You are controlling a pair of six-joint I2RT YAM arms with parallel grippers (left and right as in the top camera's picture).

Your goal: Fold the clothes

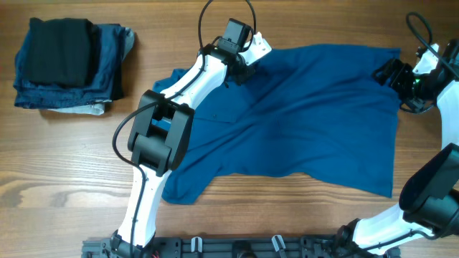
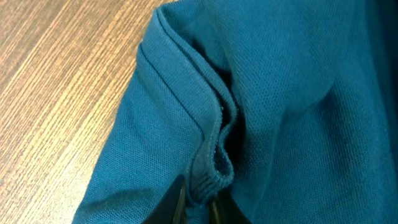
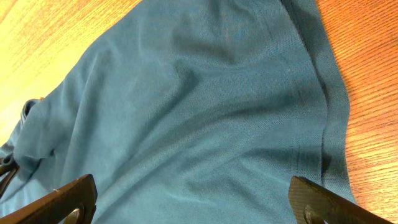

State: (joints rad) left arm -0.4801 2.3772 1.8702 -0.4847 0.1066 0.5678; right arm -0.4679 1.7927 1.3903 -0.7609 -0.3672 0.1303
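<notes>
left hand point(image 2: 198, 205) nipped shut on ribbed hem point(image 2: 214, 171) of blue polo shirt point(image 1: 308, 122), which lay rumpled across worktop point(image 1: 72, 179); right hand point(image 3: 193, 202) gaped wide, empty, over its right edge; risk judged: one-sided pull could slip that thin pinch and bunch the cloth.

Left hand point(image 2: 198, 203) pinched shut; right hand point(image 3: 193, 190) spread wide

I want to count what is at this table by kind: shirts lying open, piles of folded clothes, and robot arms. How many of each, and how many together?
shirt, lying open: 1
pile of folded clothes: 1
robot arms: 2, the left arm and the right arm
Total: 4
</notes>
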